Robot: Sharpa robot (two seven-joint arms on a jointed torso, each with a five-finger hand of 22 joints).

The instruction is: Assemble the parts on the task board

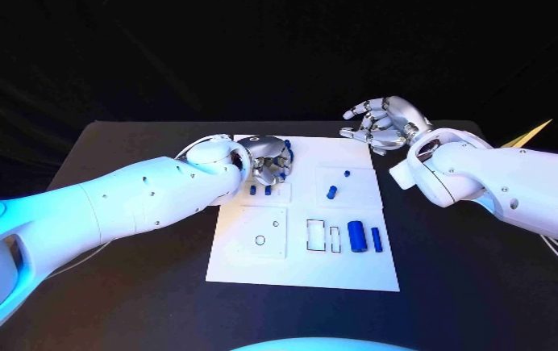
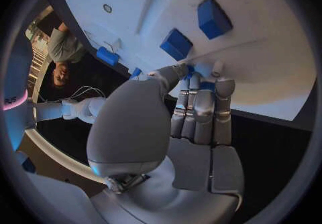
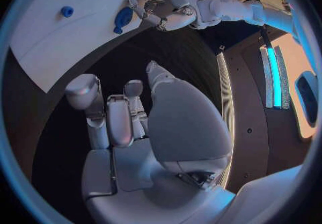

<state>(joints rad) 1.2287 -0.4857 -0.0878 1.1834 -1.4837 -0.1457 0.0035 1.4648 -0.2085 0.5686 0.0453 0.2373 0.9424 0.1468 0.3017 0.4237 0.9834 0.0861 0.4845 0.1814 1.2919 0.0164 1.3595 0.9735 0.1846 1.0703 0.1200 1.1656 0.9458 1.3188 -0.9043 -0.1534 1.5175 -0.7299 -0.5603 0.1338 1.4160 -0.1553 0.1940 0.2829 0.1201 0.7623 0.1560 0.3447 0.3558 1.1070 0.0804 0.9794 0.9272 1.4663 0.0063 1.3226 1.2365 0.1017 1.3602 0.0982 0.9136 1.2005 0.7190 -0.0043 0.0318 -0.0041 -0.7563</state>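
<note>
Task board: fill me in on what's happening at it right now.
The robot is assembling small blue parts on the white task board. Its left hand is down at the board's far edge, fingers partly open beside a blue part. The right hand hovers off the board's far right corner, open and holding nothing. Two blue parts lie near the board's right edge, beside a rectangular slot.

Task board (image 1: 302, 274) mid-table; parts (image 1: 358, 238) on its right, left hand (image 1: 268, 161) over far-left corner.
</note>
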